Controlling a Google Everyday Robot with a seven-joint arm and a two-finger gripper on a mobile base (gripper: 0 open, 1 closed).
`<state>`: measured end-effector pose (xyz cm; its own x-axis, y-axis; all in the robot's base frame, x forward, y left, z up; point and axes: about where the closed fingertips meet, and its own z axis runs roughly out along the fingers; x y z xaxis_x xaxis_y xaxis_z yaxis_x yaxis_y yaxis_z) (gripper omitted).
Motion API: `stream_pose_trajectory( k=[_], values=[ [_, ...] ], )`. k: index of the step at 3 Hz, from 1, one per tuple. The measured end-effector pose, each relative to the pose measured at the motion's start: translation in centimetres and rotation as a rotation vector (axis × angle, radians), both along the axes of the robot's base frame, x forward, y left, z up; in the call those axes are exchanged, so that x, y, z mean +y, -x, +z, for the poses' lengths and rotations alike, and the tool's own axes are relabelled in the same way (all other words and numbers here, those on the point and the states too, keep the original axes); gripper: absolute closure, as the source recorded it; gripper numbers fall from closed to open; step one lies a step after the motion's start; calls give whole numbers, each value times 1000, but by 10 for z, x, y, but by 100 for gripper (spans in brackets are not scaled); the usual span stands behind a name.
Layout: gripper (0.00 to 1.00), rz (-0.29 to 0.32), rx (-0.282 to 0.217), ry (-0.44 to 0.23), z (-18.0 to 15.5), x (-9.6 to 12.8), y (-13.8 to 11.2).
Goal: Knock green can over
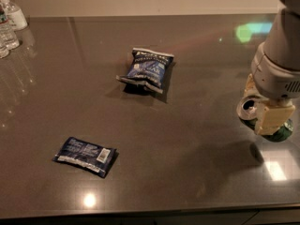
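The green can (246, 109) is at the right of the dark table (187, 163). Its silver top faces left and towards the camera, and its green base (282, 131) points right, so it is tilted well over. My gripper (258, 106) hangs from the grey arm at the right edge. Its beige fingers (269, 119) stand on either side of the can and are starting to open. The front finger hides most of the can's body. A shadow lies on the table below the can.
A blue snack bag (147, 69) lies mid-table and a flat blue packet (85, 155) lies front left. Clear plastic bottles (9, 25) stand at the far left corner. The table's front edge runs along the bottom.
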<state>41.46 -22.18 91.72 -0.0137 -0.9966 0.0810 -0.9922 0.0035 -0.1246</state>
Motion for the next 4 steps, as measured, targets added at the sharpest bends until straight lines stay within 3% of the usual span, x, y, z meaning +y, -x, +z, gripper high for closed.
stream_pose_trajectory(
  k=[1,3,4],
  values=[
    [58,33,3,64,-14,-8,-4],
    [12,103,28,115,-39,2,-10],
    [0,112,38,117,-45,4,-12]
  ],
)
